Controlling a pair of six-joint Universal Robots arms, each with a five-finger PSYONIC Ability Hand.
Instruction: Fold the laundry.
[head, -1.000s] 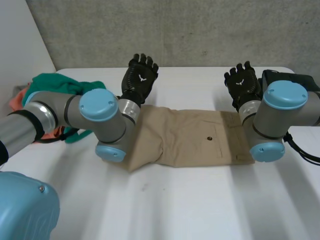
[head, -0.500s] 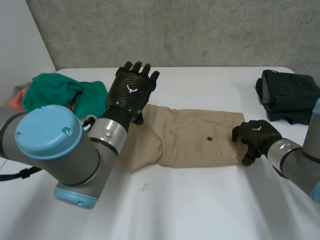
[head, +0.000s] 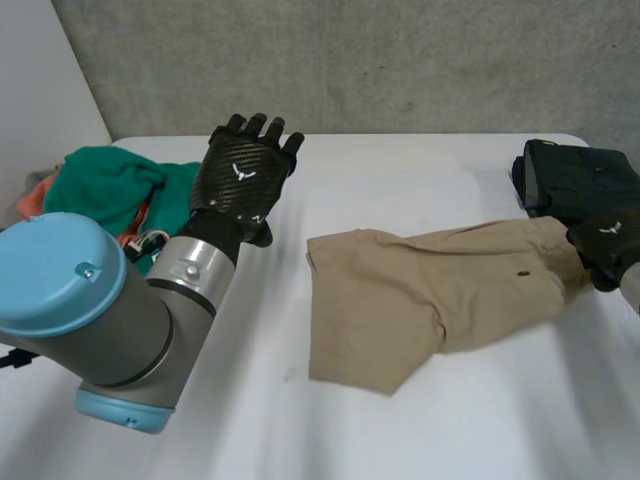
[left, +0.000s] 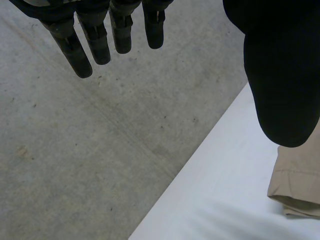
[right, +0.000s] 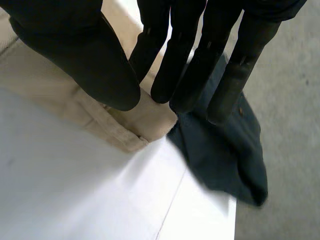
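Tan shorts (head: 420, 295) lie spread on the white table (head: 200, 420), stretched toward its right edge. My right hand (head: 608, 243) holds their waistband end, right next to the dark folded stack. In the right wrist view that hand (right: 85, 60) pinches the tan waistband (right: 145, 117) between thumb and fingers. My left hand (head: 243, 175) hovers raised to the left of the shorts, apart from them, with straight fingers (left: 100, 42). A tan hem (left: 297, 185) lies below its thumb.
A folded dark garment (head: 575, 180) sits at the table's back right, also beyond my right fingertips (right: 220, 160). A heap of green and orange laundry (head: 110, 185) lies at the left edge. A concrete wall (head: 400, 60) rises behind the table.
My right hand closed on the waistband and dragged the shorts rightward toward the dark stack, skewing them. The left hand stayed open above the table, rose a little and shifted to the left.
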